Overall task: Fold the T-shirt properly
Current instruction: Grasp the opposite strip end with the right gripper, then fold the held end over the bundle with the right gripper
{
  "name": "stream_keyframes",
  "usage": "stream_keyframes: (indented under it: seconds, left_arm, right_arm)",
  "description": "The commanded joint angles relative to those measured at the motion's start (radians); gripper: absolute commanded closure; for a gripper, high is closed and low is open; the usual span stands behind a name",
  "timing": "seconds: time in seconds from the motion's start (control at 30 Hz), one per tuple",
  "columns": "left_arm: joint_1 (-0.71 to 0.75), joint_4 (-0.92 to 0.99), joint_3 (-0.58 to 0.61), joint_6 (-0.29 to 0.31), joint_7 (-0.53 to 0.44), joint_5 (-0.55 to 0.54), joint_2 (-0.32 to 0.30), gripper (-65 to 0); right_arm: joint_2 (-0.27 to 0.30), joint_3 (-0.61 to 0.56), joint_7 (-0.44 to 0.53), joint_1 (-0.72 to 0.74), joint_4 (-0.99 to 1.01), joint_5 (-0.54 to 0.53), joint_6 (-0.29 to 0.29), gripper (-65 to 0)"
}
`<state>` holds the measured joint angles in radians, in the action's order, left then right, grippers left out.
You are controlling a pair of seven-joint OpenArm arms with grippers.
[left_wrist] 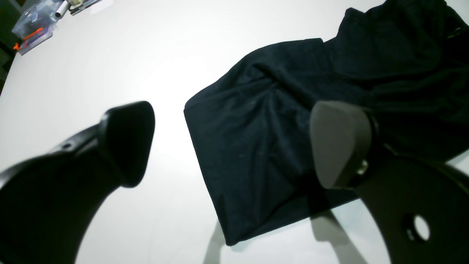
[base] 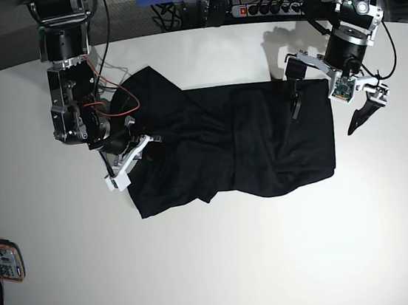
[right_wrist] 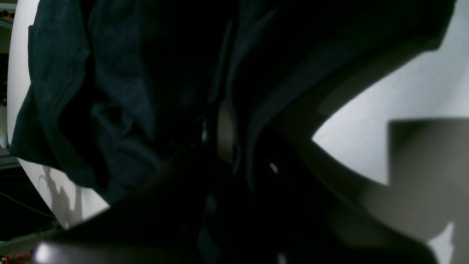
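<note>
The T-shirt [base: 240, 144] lies spread on the table [base: 218, 270]. The right gripper [base: 131, 150] is clenched on its edge. The left gripper [base: 330, 103] hangs wide apart over the other edge.

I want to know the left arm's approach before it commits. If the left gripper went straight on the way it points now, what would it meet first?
Most likely the T-shirt: the open left gripper straddles its straight edge, so one finger would land on cloth, the other on bare table. Height above the cloth is unclear.
</note>
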<state>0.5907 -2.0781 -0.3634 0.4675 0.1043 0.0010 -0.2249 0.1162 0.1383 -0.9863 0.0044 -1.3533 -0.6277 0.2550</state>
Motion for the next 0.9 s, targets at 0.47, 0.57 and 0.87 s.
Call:
stream_keyframes:
  seconds: [0.47,0.57,0.87]
  left_arm:
    - [-0.001,-0.014,-0.007,-0.005,-0.028,-0.016,-0.006,-65.0]
    - [-0.001,-0.014,-0.007,-0.005,-0.028,-0.016,-0.006,-65.0]
    - [0.002,-0.014,-0.007,-0.005,-0.030,-0.016,-0.006,-65.0]
  right_arm:
    - [0.110,0.004,-0.038,0.010,-0.007,0.187,0.002,0.0]
    - [0.110,0.004,-0.055,0.012,-0.012,0.273,0.002,0.0]
    - [0.110,0.065,-0.095,0.062,-0.013,0.503,0.002,0.0]
